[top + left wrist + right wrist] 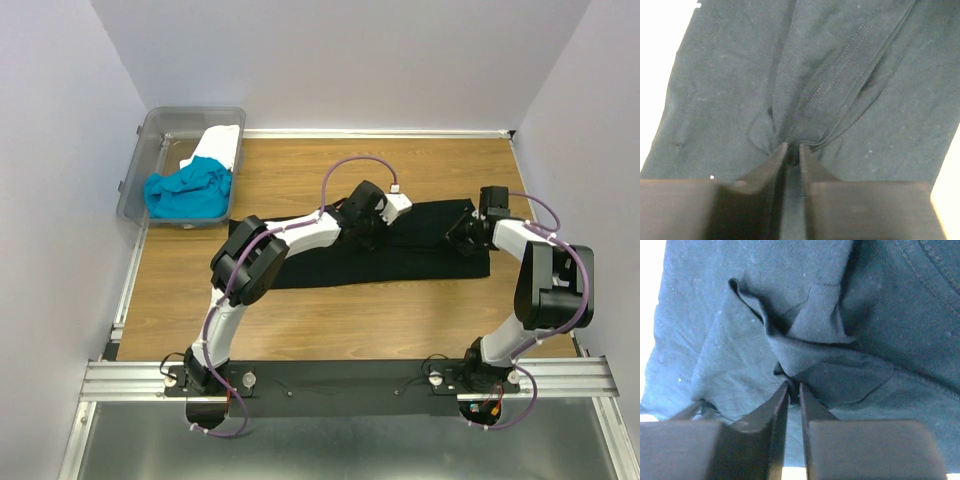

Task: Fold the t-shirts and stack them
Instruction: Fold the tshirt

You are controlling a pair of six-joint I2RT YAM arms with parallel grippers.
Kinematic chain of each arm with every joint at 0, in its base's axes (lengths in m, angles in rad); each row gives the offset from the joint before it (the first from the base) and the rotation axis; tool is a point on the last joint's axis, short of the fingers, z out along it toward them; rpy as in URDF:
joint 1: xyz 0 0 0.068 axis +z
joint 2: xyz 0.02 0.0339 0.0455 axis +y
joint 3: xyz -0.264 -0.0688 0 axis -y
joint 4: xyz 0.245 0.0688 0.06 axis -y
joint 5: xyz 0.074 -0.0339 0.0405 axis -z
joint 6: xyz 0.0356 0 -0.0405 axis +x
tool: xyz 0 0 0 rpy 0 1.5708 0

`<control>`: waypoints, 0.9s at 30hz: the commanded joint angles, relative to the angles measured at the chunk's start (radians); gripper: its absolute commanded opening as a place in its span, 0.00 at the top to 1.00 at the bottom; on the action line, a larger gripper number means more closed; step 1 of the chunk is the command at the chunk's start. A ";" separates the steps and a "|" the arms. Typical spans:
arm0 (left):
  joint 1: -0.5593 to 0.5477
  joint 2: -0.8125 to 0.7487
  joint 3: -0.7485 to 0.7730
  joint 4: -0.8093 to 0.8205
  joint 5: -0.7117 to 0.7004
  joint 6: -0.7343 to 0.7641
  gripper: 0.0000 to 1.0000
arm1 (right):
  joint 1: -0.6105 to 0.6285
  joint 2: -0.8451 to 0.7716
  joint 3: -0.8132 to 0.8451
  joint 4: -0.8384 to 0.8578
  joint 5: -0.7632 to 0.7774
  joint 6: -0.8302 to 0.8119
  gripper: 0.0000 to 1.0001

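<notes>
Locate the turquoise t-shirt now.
In the top view, the turquoise t-shirt lies bunched in the clear bin at the table's far-left corner, beside the white t-shirt, left of the black t-shirt.

Lab cell: white partition walls (60, 100), aluminium rails (130, 380).

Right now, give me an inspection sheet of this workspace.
Surface: wooden table.
Job's things: black shirt lies as a long band across the table; blue shirt and white shirt are bunched in the bin at the far left corner.
Clutter: nothing seen.
Hands: left hand pinches a pucker of the black shirt near its middle; right hand pinches folds at its right end.
Cables: purple cables loop along both arms, no snag seen.
Surroundings: white walls on three sides; metal rail at the near edge.
</notes>
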 commanded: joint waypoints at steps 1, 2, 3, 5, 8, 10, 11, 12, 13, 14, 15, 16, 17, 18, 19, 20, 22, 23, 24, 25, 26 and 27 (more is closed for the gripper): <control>0.001 -0.073 -0.019 0.019 0.005 -0.027 0.58 | 0.008 -0.065 -0.012 -0.018 0.036 -0.040 0.74; 0.001 -0.082 -0.020 0.018 0.004 -0.027 0.51 | 0.008 -0.081 -0.007 -0.021 0.030 -0.045 0.68; 0.002 -0.107 -0.025 0.017 -0.001 -0.033 0.40 | 0.008 -0.101 0.006 -0.026 0.013 -0.048 0.65; 0.001 -0.133 -0.031 0.017 -0.012 -0.040 0.30 | 0.008 -0.119 0.020 -0.030 -0.002 -0.051 0.60; 0.002 -0.203 -0.053 0.017 -0.074 -0.077 0.30 | 0.016 -0.141 0.054 -0.034 -0.028 -0.060 0.60; 0.004 -0.228 -0.080 0.021 -0.113 -0.133 0.30 | 0.026 -0.136 0.078 -0.032 -0.046 -0.069 0.60; 0.007 -0.249 -0.091 0.027 -0.151 -0.151 0.31 | 0.031 -0.130 0.086 -0.032 -0.056 -0.071 0.60; 0.010 -0.259 -0.105 0.028 -0.169 -0.166 0.32 | 0.037 -0.121 0.091 -0.029 -0.062 -0.071 0.60; 0.020 -0.266 -0.135 0.027 -0.189 -0.207 0.34 | 0.046 -0.101 0.092 -0.023 -0.069 -0.065 0.60; 0.030 -0.274 -0.154 0.027 -0.205 -0.227 0.35 | 0.049 -0.090 0.089 -0.014 -0.079 -0.060 0.60; 0.054 -0.298 -0.198 0.027 -0.214 -0.272 0.35 | 0.052 -0.067 0.079 0.015 -0.098 -0.047 0.60; 0.054 -0.299 -0.198 0.027 -0.214 -0.272 0.35 | 0.052 -0.067 0.078 0.016 -0.099 -0.046 0.60; 0.088 -0.309 -0.247 0.031 -0.214 -0.316 0.35 | 0.052 -0.050 0.060 0.028 -0.099 -0.036 0.60; 0.106 -0.329 -0.273 0.036 -0.214 -0.333 0.35 | 0.052 -0.038 0.056 0.034 -0.070 -0.031 0.61; 0.146 -0.340 -0.324 0.042 -0.214 -0.356 0.35 | 0.052 -0.018 0.045 0.034 -0.047 -0.031 0.61; 0.146 -0.346 -0.345 0.042 -0.214 -0.356 0.35 | 0.052 -0.018 0.045 0.037 -0.028 -0.031 0.61; 0.200 -0.360 -0.379 0.039 -0.214 -0.369 0.35 | 0.052 0.031 0.040 0.051 0.006 -0.036 0.61; 0.214 -0.360 -0.405 0.037 -0.214 -0.373 0.35 | 0.052 0.052 0.043 0.054 0.013 -0.036 0.61; 0.244 -0.359 -0.415 0.028 -0.214 -0.381 0.35 | 0.052 0.086 0.048 0.068 0.032 -0.036 0.61; 0.254 -0.355 -0.427 0.027 -0.207 -0.379 0.35 | 0.052 0.105 0.052 0.075 0.042 -0.034 0.61; 0.263 -0.354 -0.430 0.019 -0.197 -0.378 0.35 | 0.052 0.120 0.060 0.080 0.056 -0.039 0.61; 0.273 -0.345 -0.430 0.013 -0.191 -0.372 0.35 | 0.052 0.150 0.077 0.091 0.085 -0.042 0.61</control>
